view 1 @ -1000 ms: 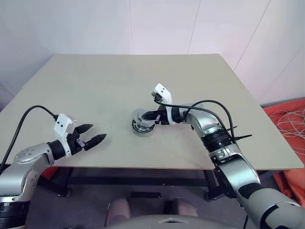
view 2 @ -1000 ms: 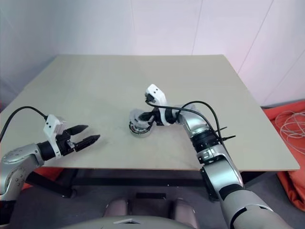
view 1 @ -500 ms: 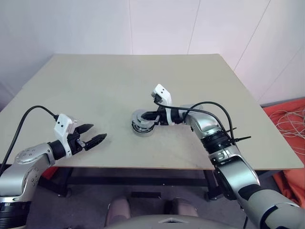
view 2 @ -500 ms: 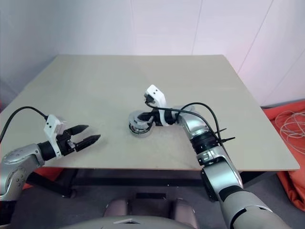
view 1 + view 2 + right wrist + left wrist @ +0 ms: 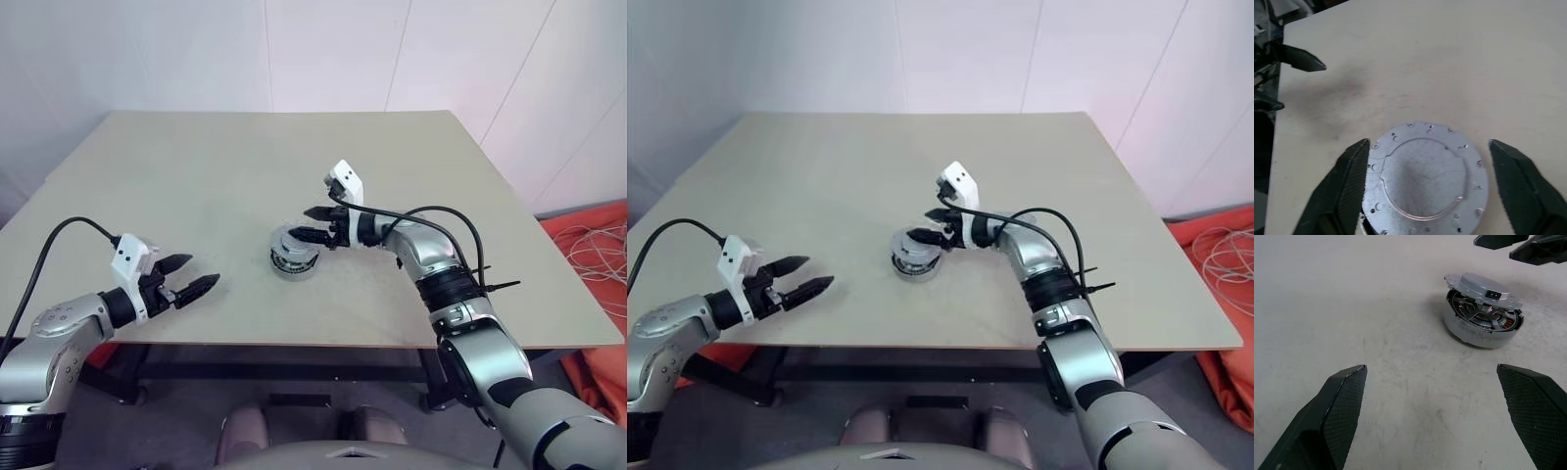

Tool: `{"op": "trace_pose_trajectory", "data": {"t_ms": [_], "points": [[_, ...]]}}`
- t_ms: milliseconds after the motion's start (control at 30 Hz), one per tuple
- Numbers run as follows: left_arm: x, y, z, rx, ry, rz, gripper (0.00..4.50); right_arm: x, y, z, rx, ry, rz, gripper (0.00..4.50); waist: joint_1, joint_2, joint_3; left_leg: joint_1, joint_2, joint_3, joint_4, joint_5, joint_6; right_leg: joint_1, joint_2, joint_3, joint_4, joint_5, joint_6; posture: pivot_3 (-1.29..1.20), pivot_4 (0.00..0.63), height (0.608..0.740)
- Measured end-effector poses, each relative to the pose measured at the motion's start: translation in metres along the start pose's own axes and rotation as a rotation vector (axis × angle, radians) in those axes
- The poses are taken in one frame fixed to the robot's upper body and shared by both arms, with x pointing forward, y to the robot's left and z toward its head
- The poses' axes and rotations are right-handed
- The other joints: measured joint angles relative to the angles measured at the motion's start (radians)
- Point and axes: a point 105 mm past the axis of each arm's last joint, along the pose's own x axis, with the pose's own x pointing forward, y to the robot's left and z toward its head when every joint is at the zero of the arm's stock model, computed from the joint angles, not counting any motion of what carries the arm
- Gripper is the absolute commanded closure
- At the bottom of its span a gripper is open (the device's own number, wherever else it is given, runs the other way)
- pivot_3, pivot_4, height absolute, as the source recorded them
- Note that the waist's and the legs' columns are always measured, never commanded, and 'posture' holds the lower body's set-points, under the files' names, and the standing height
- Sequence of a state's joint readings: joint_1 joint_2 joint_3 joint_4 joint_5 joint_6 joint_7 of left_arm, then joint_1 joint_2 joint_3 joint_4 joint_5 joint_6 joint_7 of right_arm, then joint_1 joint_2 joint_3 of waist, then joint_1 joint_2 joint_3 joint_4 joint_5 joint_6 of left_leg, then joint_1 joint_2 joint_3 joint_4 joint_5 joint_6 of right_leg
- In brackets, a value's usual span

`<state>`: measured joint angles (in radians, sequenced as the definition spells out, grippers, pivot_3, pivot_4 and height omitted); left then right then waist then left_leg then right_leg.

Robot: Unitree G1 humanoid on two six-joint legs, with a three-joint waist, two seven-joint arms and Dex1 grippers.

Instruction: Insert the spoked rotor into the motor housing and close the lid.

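Observation:
The motor housing (image 5: 294,260) stands in the middle of the table, silver-walled (image 5: 1474,335). The lid (image 5: 1484,288) lies on top of it, slightly askew, and a gap under its edge shows copper windings and the pale spokes of the spoked rotor (image 5: 1468,309) inside. In the right wrist view the lid (image 5: 1422,176) is a grey disc with small holes. My right gripper (image 5: 315,223) hovers open just above and to the right of the lid, touching nothing. My left gripper (image 5: 203,271) is open near the table's front left edge, well away from the housing.
The beige table (image 5: 196,176) has bare surface all round the housing. A black cable (image 5: 446,220) loops over my right forearm. Orange cloth and white cord (image 5: 598,250) lie on the floor to the right.
My right gripper has opened and let go of the lid, drawing slightly up and to the right. The lid now rests on the housing. The left arm has not moved.

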<state>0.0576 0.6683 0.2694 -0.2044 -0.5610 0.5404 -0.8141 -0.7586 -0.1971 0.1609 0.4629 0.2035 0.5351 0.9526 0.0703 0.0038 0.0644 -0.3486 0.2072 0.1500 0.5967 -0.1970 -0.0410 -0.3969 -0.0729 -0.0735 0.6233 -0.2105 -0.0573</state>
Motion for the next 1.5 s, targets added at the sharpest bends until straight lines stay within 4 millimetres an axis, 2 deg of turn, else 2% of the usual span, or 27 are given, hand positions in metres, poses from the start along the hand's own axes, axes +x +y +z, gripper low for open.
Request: {"op": "trace_pose_trajectory", "data": {"t_ms": [233, 567, 600, 733, 1500], "points": [[0.0, 0.001, 0.0, 0.01, -0.002, 0.007, 0.0, 0.011, 0.002, -0.021, 0.078, 0.023, -0.021, 0.03, 0.001, 0.0, 0.0, 0.0, 0.0, 0.0, 0.0, 0.0, 0.0, 0.0, 0.0, 0.0, 0.0, 0.0, 0.0, 0.0, 0.0, 0.74], [0.0, 0.002, 0.0, 0.015, -0.003, 0.007, 0.0, 0.017, 0.002, -0.028, -0.014, 0.058, -0.036, 0.03, 0.0, 0.0, 0.0, 0.0, 0.0, 0.0, 0.0, 0.0, 0.0, 0.0, 0.0, 0.0, 0.0, 0.0, 0.0, 0.0, 0.0, 0.74], [0.0, 0.002, 0.0, 0.015, -0.003, 0.007, 0.0, 0.017, 0.003, -0.028, -0.02, 0.058, -0.036, 0.41, 0.0, 0.0, 0.0, 0.0, 0.0, 0.0, 0.0, 0.0, 0.0, 0.0, 0.0, 0.0, 0.0, 0.0, 0.0, 0.0, 0.0, 0.74], [0.0, 0.002, 0.0, 0.016, -0.002, 0.008, 0.0, 0.019, 0.003, -0.029, -0.039, 0.056, -0.036, 1.37, -0.001, 0.0, 0.0, 0.001, 0.0, 0.0, 0.0, 0.0, 0.0, 0.0, 0.0, 0.0, 0.0, 0.0, 0.0, 0.0, 0.0, 0.74], [0.003, -0.001, 0.001, 0.022, -0.002, -0.011, 0.0, 0.013, 0.008, -0.03, -0.146, 0.125, 0.024, 1.37, 0.001, 0.0, 0.0, 0.0, 0.0, 0.0, 0.0, 0.0, 0.0, 0.0, 0.0, 0.0, 0.0, 0.0, 0.0, 0.0, 0.0, 0.74]]}}
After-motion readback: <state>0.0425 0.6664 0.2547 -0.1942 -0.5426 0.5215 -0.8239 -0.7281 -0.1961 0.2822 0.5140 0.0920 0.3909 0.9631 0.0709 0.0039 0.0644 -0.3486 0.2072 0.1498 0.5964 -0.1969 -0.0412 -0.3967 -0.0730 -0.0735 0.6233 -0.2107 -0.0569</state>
